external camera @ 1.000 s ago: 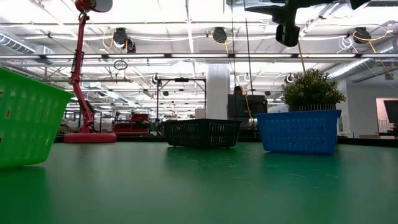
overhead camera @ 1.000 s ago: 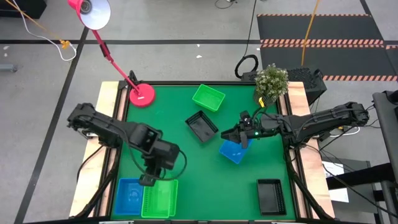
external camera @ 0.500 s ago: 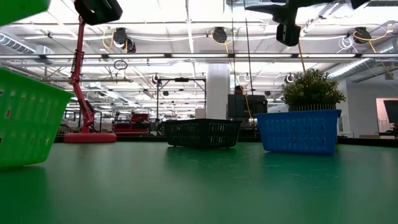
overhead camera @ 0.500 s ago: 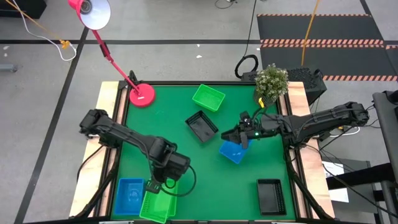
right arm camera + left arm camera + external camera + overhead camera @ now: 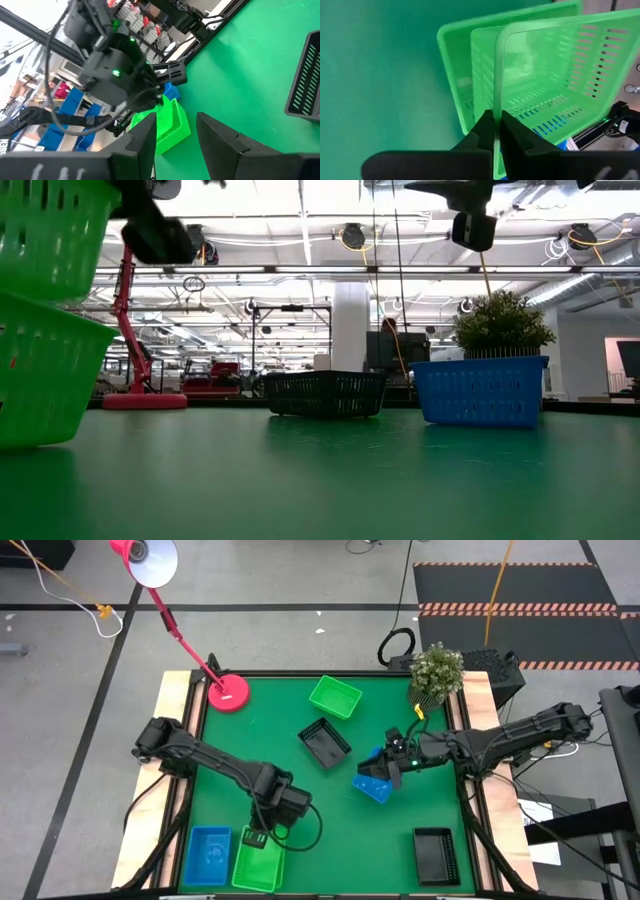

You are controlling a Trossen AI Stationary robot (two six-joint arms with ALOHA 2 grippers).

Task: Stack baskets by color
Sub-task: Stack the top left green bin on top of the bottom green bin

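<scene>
My left gripper (image 5: 255, 838) is shut on a green basket (image 5: 258, 862) at the table's near left. In the low view this basket (image 5: 50, 230) hangs right over a second green basket (image 5: 45, 370) that stands on the table. A blue basket (image 5: 208, 855) stands left of them. My right gripper (image 5: 390, 768) stands open high above another blue basket (image 5: 375, 783), which rests on the table (image 5: 480, 390). A black basket (image 5: 325, 743) sits mid-table, another black one (image 5: 435, 852) at the near right, and a third green one (image 5: 335, 697) at the far side. My left gripper pinches one wall of the green basket at its rim (image 5: 496, 100), with one finger inside the basket and one outside. The fingers come from above, slanting down. The basket hangs tilted below them, over the lower green basket (image 5: 455, 75); whether the two touch I cannot tell.
A pink lamp base (image 5: 228, 692) stands at the far left corner and a potted plant (image 5: 437, 670) at the far right. Bare green table lies along the middle of the near edge (image 5: 350, 860).
My left gripper has gone down and toward the table's near edge, tipping further downward, with the green basket in its hold. The basket has come down from above to just over the green basket standing at the near left.
</scene>
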